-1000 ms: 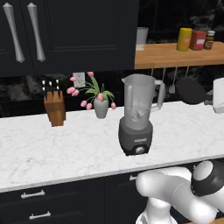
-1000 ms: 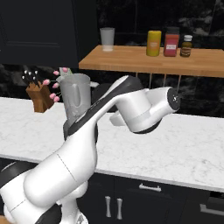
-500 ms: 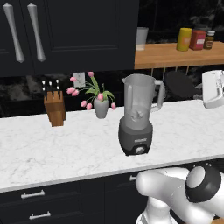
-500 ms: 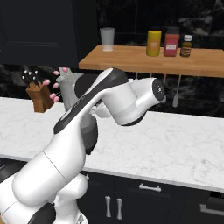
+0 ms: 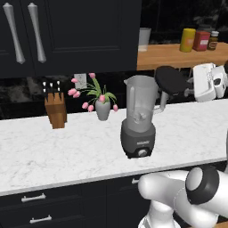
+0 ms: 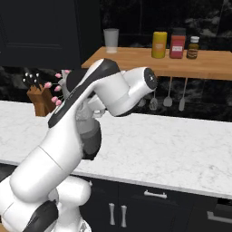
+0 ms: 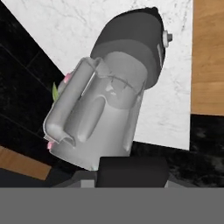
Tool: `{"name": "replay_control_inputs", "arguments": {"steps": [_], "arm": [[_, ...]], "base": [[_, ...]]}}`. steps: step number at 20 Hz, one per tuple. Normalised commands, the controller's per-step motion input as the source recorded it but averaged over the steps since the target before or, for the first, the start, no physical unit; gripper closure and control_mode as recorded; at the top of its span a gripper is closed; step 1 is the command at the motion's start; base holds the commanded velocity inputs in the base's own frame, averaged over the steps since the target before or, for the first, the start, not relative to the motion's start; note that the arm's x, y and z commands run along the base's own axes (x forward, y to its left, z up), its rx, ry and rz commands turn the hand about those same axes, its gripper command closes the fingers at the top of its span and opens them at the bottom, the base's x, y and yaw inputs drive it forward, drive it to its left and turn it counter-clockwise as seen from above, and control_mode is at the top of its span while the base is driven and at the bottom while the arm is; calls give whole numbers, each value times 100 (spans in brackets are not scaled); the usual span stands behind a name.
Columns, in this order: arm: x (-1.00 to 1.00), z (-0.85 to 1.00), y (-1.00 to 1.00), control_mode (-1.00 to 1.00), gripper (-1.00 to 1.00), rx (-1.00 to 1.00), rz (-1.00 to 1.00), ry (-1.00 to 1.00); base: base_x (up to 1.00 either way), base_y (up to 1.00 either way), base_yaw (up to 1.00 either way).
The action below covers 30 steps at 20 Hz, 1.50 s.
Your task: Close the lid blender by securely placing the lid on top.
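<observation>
I have the lid (image 5: 169, 80) up in the air, carried edge-on at the end of the gripper (image 5: 189, 91), which comes in from the right side of the left base view; I judge the fingers are clamped on the lid's edge, though the contact itself is too small to make out. The blender (image 5: 139, 118) stands on the counter (image 5: 53, 151) near its front edge, jar mouth open and bare. The relation that matters: the lid hangs just right of the jar rim and about level with it, beside rather than over it. In the hand view the jar (image 7: 100, 122) lies close ahead with its handle turned toward me. The lid, I judge, needs carrying left over the mouth, then lowering flat.
</observation>
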Motion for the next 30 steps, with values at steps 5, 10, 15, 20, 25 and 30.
{"name": "replay_control_inputs", "arguments": {"steps": [5,10,15,20,25,30], "arm": [[38,15,29,-100,100,0,4,0],[40,10,11,-100,100,0,6,4],[30,4,0,-100,100,-2,6,9],[15,1,16,-100,100,-9,2,2],[1,0,31,-100,100,-10,0,0],[11,0,25,-100,100,-9,0,0]], "base": [[0,0,0],[0,0,0],[0,0,0],[0,0,0],[0,0,0],[0,0,0]]}}
